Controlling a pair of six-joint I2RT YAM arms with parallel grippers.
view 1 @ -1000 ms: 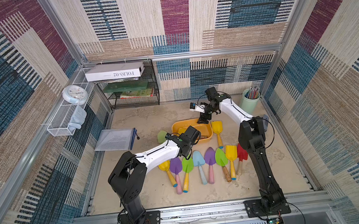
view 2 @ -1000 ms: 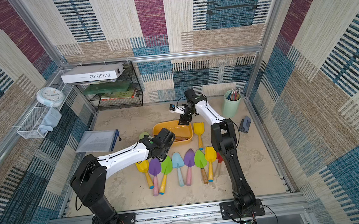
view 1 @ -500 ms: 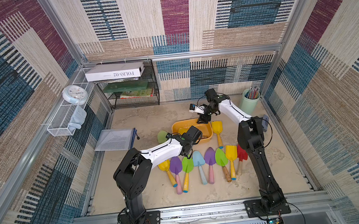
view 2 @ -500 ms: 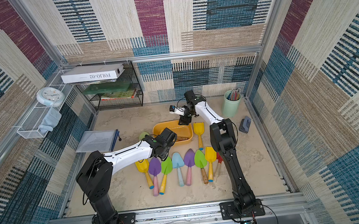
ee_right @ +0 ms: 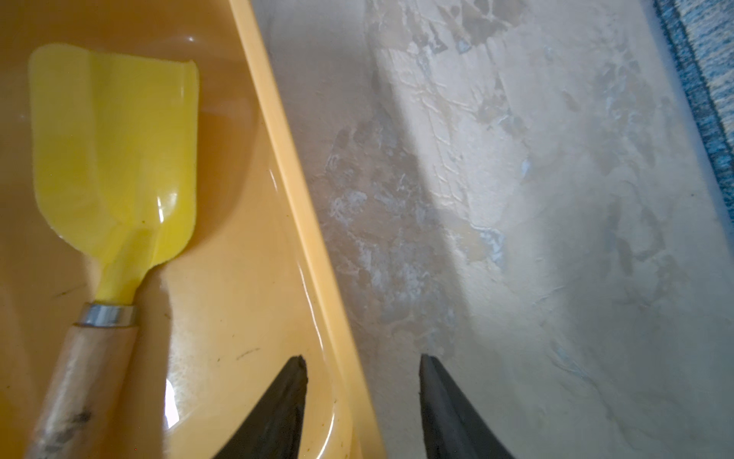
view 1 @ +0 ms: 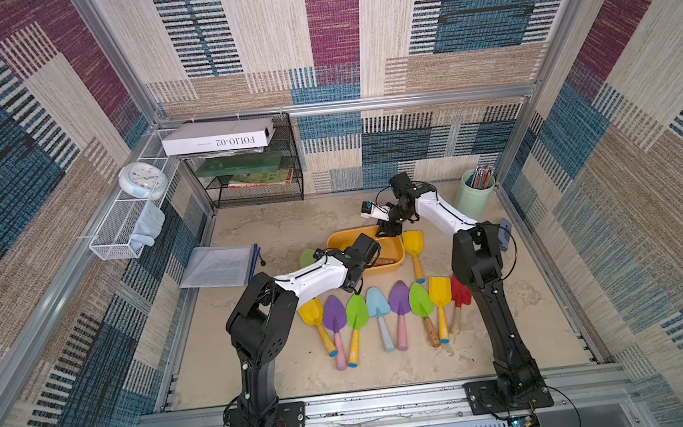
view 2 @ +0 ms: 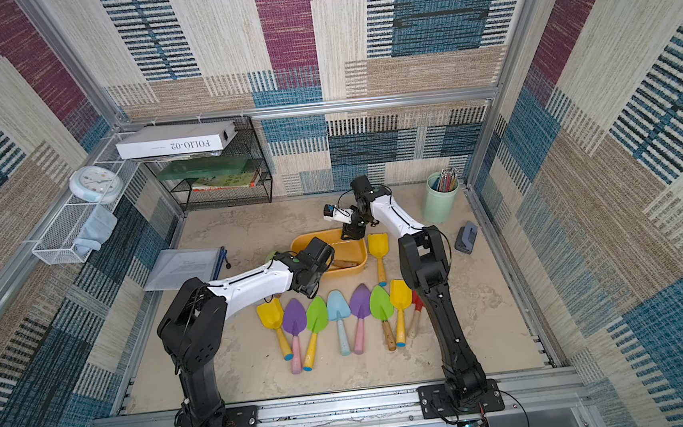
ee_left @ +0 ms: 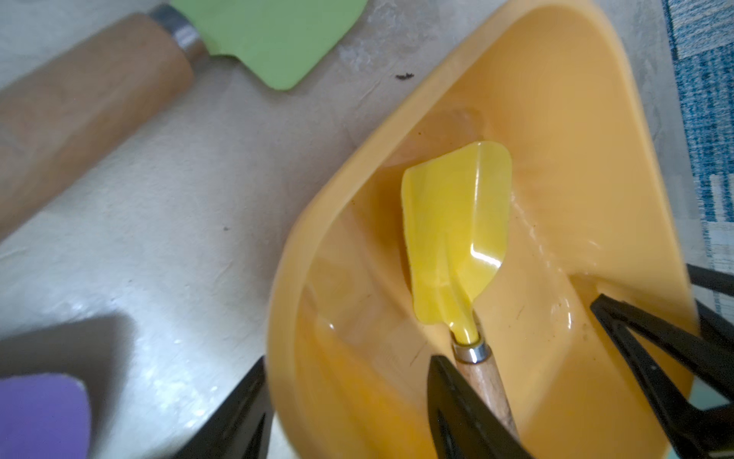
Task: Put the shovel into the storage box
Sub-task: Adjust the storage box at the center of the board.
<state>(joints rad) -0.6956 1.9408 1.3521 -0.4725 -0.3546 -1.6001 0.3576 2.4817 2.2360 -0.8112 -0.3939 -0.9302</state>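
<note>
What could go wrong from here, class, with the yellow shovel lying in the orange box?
1. The left gripper straddles the box wall, with one finger close beside the shovel handle; pulling away could drag either.
2. The right gripper straddles the far rim; if it clamps and lifts, the box may tip.

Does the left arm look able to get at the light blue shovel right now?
Probably yes: the light blue shovel lies uncovered on the table, close to the left gripper, whose jaws stand open in the storage box.
</note>
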